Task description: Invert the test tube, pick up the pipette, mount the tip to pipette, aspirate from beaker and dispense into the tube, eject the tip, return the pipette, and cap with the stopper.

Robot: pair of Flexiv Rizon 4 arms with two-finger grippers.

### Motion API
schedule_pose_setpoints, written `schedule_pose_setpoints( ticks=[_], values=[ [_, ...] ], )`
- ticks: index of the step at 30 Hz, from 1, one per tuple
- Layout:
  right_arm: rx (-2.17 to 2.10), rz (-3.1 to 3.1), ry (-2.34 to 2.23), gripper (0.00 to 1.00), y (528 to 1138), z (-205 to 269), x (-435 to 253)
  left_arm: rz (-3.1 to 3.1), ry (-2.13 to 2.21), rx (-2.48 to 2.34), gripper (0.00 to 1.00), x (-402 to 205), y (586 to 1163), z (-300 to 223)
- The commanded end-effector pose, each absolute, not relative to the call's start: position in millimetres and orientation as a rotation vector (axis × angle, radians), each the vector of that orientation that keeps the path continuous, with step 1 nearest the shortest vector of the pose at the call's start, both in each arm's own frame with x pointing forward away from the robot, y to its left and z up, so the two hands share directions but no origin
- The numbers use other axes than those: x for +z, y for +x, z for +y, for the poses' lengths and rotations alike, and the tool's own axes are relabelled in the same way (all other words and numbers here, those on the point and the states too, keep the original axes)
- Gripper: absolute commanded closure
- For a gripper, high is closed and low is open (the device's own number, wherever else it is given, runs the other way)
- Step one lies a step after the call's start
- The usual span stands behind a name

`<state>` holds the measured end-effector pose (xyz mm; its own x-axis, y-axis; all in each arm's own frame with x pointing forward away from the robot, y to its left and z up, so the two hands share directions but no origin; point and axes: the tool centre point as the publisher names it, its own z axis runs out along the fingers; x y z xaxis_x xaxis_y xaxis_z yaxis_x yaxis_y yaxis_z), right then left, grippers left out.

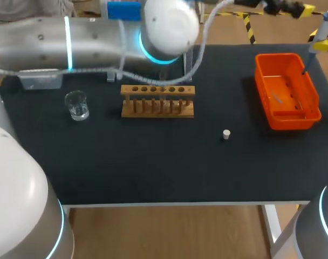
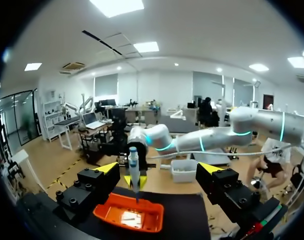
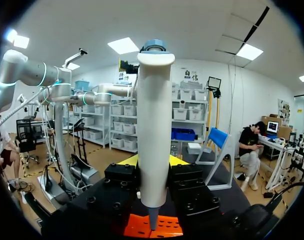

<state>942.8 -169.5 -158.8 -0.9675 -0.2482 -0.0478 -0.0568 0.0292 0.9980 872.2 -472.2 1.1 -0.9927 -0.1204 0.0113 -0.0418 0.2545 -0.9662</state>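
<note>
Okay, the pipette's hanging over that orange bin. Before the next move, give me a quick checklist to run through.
1. Right hand shut on the pipette: ok.
2. Pipette's lower end above the orange bin: ok.
3. Tip on the pipette or already ejected: cannot tell.
4. Left hand open, holding nothing: ok.
5. Stopper lying free on the table: ok.
6. Test tube standing in the rack: cannot tell.
</note>
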Motion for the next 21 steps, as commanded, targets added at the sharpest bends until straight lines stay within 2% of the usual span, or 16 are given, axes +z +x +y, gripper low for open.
schedule_pose_setpoints(
  ticks=[1, 8, 21],
  values=[
    [-2.069, -2.154, 0.321, 1.00, 942, -169, -158, 2.351, -0.212, -1.925, 0.00, -14, 855, -430],
    [-2.069, -2.154, 0.321, 1.00, 942, -169, -158, 2.389, -0.249, -2.001, 0.00, -38, 856, -407],
    [-2.069, -2.154, 0.321, 1.00, 942, -169, -158, 2.538, 0.042, -2.098, 0.00, -47, 873, -396]
  ],
)
